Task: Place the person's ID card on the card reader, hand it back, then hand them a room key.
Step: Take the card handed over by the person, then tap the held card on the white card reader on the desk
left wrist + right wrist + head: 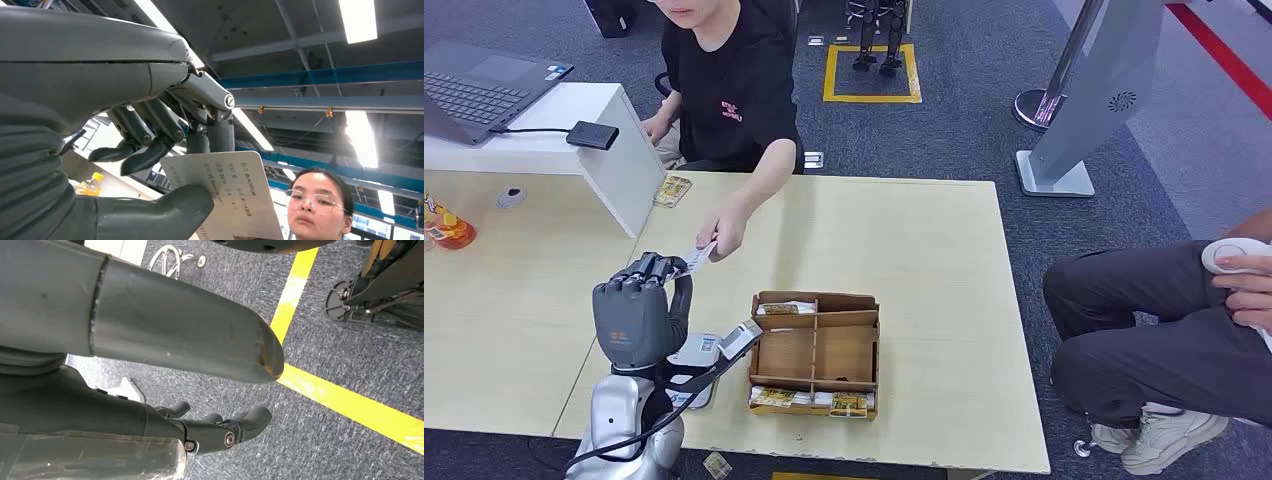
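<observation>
The grey left hand [636, 310] was raised above the bench's near left corner, pinching the white printed ID card [225, 197] between thumb and fingers. The person's hand [727, 232] held its far end. The brown wooden compartment box [815, 354] lay beside. The right hand [220, 432] hung empty, fingers apart.

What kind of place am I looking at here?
Probably a mock hotel check-in desk inside a robot test lab: a pale wooden desk, a brown compartmented card box, and yellow floor markings on grey carpet under industrial ceiling lights.
</observation>
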Robot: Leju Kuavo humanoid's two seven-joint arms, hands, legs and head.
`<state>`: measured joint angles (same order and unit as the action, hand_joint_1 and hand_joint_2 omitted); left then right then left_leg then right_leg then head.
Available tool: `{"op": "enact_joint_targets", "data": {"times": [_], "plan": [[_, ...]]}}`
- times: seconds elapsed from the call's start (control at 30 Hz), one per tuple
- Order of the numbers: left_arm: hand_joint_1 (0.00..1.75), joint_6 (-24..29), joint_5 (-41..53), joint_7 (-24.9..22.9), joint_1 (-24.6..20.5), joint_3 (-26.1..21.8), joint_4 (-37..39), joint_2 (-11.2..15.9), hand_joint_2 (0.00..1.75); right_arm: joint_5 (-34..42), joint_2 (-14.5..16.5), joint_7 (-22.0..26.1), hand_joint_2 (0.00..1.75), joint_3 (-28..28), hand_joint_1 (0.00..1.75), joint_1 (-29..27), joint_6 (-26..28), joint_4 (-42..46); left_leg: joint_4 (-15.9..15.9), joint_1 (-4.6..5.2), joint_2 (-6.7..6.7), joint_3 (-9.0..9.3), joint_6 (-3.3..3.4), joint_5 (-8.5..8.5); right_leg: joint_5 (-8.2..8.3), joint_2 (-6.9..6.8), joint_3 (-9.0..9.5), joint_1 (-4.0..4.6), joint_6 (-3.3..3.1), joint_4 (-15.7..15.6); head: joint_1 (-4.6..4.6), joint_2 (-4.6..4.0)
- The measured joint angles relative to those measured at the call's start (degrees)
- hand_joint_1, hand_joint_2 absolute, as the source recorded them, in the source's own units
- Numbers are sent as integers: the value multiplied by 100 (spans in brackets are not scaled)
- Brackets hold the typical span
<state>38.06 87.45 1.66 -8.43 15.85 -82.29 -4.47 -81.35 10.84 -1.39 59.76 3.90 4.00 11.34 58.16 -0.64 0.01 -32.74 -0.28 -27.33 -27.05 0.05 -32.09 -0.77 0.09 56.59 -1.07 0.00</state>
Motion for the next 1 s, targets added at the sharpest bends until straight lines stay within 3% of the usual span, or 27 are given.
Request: {"op": "enact_joint_targets", "data": {"times": [0.7,0.83,1.0], "plan": [[175,1,-166,574,287,74,-336,-61,175,83,0,-1,0,0,0,-2,26,0,0,0,0,0,0,0,0,0,0,0,0,0,0,0],[175,1,145,331,496,150,-603,-27,175,134,0,-4,0,1,0,-3,52,0,0,0,1,-1,0,-1,0,1,0,0,0,0,1,0],[175,1,232,-191,793,354,-838,409,175,208,0,-34,0,16,0,-6,80,0,-1,-2,1,0,0,-1,-1,1,-1,1,0,0,-1,0]]}}
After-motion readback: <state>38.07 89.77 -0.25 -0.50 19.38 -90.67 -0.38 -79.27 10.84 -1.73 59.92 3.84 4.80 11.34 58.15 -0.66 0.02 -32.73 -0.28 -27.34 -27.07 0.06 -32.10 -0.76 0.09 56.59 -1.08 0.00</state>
